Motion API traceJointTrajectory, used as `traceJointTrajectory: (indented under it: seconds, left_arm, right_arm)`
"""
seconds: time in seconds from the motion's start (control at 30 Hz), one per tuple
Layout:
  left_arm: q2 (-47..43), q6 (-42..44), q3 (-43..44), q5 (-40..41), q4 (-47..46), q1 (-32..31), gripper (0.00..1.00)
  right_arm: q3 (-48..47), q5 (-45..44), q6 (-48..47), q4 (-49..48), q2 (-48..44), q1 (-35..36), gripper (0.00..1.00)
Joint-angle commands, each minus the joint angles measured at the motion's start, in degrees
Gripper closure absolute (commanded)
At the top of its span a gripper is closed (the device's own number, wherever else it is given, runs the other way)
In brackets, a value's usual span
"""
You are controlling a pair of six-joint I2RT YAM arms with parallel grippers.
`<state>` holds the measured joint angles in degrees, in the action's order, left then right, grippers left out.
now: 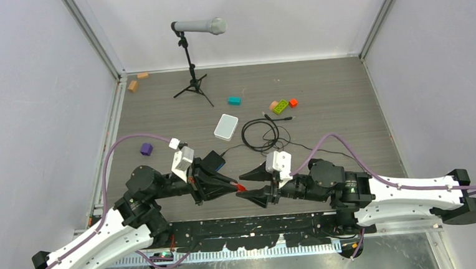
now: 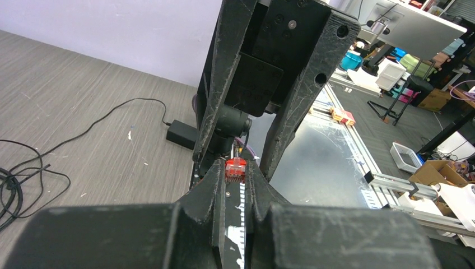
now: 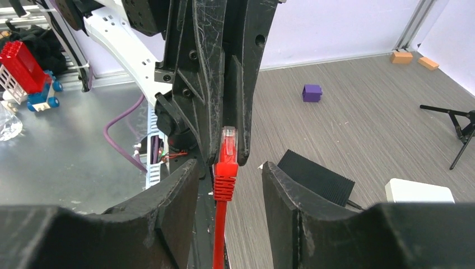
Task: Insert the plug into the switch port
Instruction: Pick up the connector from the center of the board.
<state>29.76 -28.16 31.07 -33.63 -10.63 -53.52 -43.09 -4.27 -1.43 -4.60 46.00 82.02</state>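
The microphone stand is positioned well beyond both grippers, at the far side of the table. The coiled black cable and the white box lie beyond the fingertips, nearer than the stand. The purple block lies apart, beyond the left wrist.

The black switch box lies just beyond the left gripper, partly covered by it in the top view. The switch port cannot be made out in any view.

The left gripper is clamped narrowly on the plug. Its fingers cover the plug's sides, leaving the clear tip exposed.

The right gripper faces the left one tip to tip. Its jaws stand wide, one on each side of the plug's red boot (not touching it).

The red cable runs from the boot toward the right wrist and is cut off at the frame edge.
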Motion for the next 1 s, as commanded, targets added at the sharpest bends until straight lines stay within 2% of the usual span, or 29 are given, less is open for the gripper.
traceJointTrajectory:
  seconds: [0.0, 0.17, 0.33, 0.53, 0.63, 0.7, 0.8, 0.97]
  left_arm:
    - [-1.13, -0.21, 1.17, -0.01, -3.49, -0.10, 1.00]
    - [-0.89, -0.10, 1.36, -0.25, -3.60, -0.10, 1.00]
    - [-0.26, -0.31, 1.52, -0.96, -4.34, -0.10, 1.00]
    - [-0.55, -0.31, 1.41, -0.95, -4.48, -0.10, 1.00]
    - [-0.62, -0.31, 1.31, -0.92, -4.48, -0.10, 1.00]
    - [-0.66, -0.23, 1.15, -1.00, -4.36, -0.07, 1.00]
    - [-0.58, -0.09, 0.94, -0.87, -4.26, -0.10, 1.00]
    - [-0.49, -0.25, 0.74, -1.16, -4.48, -0.09, 1.00]
  right_arm:
    - [0.13, -0.72, 0.17, -2.37, -2.18, 0.20, 0.47]
    - [0.17, -0.48, 1.27, -0.49, -2.09, 0.24, 0.42]
    - [-0.68, 0.19, 1.43, 1.47, -0.57, 0.19, 0.47]
    - [-1.04, -0.03, 1.39, 2.34, -0.24, 0.20, 0.60]
    - [-1.03, -0.69, 1.41, 2.76, -0.92, 0.24, 0.75]
    - [-1.23, -1.09, 1.40, 3.00, -1.44, 0.25, 0.79]
    - [-0.93, -1.69, 2.70, 3.02, -2.22, 0.25, 0.70]
    - [-0.60, -1.31, 3.09, 2.90, -2.80, 0.18, 0.72]
